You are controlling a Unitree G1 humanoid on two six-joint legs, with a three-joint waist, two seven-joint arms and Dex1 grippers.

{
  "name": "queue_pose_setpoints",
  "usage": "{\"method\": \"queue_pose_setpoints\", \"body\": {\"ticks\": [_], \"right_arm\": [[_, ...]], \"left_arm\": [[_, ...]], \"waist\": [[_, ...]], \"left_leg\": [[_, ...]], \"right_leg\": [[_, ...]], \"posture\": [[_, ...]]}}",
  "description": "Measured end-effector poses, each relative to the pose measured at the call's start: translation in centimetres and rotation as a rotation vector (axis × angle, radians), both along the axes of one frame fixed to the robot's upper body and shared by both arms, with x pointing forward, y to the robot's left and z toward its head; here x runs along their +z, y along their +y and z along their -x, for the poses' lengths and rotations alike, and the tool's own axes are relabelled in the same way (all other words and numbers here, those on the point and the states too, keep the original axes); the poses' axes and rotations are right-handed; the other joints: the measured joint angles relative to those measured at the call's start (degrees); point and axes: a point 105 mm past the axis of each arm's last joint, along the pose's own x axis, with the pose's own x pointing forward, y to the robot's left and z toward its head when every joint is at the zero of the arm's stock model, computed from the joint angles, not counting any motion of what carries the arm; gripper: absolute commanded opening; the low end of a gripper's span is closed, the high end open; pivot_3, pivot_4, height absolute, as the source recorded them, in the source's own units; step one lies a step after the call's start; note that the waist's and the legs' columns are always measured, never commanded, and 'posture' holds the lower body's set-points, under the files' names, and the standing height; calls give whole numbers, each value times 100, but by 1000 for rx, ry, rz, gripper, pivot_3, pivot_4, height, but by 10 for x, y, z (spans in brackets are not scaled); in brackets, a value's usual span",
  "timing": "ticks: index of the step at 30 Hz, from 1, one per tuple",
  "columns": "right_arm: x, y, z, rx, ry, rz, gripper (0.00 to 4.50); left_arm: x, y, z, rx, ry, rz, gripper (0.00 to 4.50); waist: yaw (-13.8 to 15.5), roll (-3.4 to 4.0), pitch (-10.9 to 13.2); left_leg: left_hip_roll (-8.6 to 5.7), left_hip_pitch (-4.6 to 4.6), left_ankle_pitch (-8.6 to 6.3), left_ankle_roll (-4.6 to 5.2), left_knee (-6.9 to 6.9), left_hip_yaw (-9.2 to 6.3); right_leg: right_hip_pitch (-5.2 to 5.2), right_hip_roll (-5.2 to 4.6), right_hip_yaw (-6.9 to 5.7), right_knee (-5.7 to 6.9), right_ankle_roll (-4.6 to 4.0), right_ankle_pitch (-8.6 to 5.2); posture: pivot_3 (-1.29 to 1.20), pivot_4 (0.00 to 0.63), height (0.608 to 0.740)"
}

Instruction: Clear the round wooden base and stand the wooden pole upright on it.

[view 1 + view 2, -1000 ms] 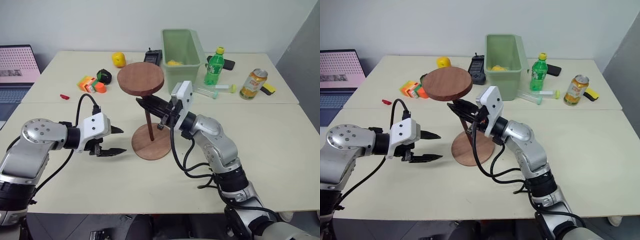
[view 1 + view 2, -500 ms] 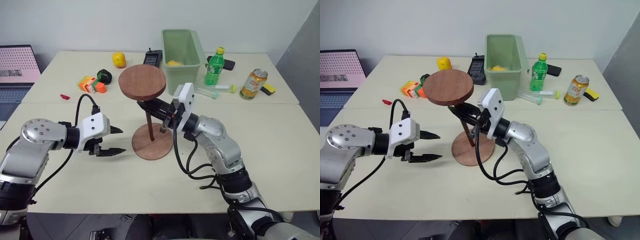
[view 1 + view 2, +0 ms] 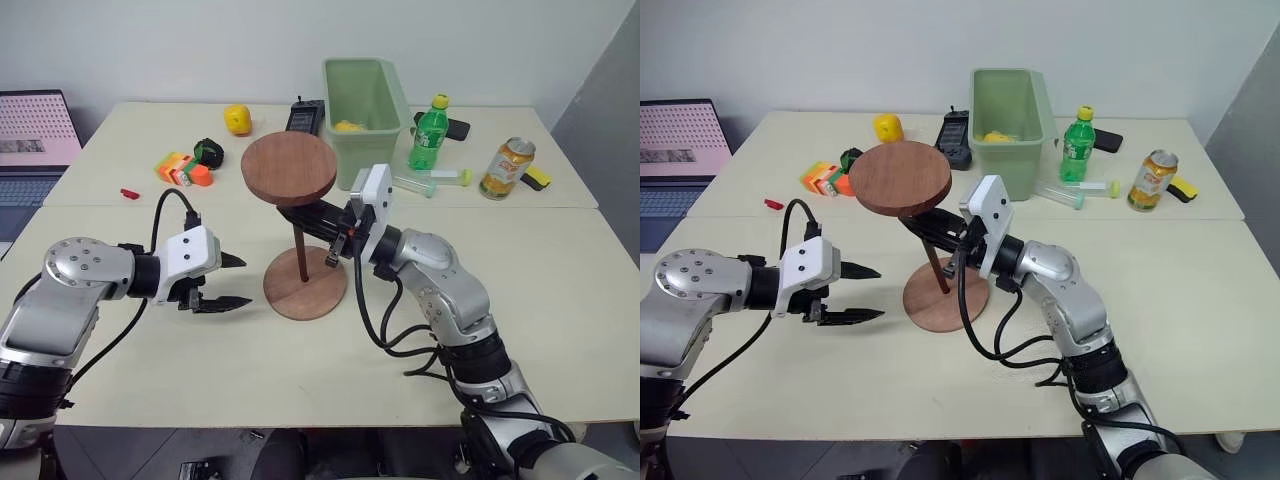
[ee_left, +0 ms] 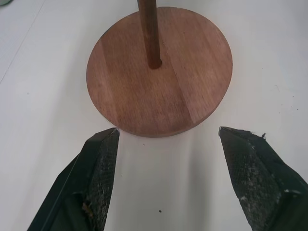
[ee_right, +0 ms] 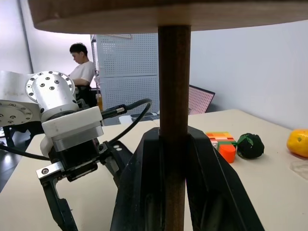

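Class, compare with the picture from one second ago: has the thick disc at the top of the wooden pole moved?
Yes. The thick disc of the wooden pole has shifted slightly right, toward the green bin, as the pole straightened on the round wooden base.

Left claw (image 3: 232,281) at centre left, fingers spread wide; right claw (image 3: 312,218) mid-frame, fingers clamped, pointing left.

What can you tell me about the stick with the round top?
The wooden pole is a thin dark-brown rod with a thick reddish-brown disc fixed on top. It stands nearly upright, its foot on the round wooden base lying flat on the table. The right gripper is shut on the rod, just under the disc.
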Motion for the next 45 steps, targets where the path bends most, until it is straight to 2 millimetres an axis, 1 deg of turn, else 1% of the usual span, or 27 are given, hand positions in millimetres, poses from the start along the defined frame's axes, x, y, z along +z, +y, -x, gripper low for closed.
{"method": "queue_pose_setpoints", "body": {"ticks": [21, 28, 39, 45], "right_arm": [[-3, -4, 3, 43, 21, 34, 233], [-3, -4, 3, 45, 17, 40, 233], [-7, 9, 1, -14, -12, 74, 233], [-10, 8, 0, -26, -13, 72, 232]], "left_arm": [[1, 0, -1, -4, -8, -2, 3449], [5, -2, -3, -11, -23, -5, 3449], [5, -2, -3, -13, -27, -5, 3449], [-3, 1, 0, 8, 9, 1, 3449]], "waist": [[0, 0, 0], [0, 0, 0], [0, -1, -4], [1, -2, -15]], "left_leg": [[0, 0, 0, 0, 0, 0], [0, 0, 0, 1, 0, 0], [-1, 3, 0, 1, 1, 0], [0, 12, 0, 1, 0, -1]], "right_leg": [[0, 0, 1, 0, 0, 0], [0, 0, 0, -1, 0, 0], [2, 0, 0, 3, 0, 0], [11, 0, 0, 4, 0, 0]], "posture": [[0, 150, 740], [0, 150, 740], [0, 150, 740], [0, 150, 740]]}}
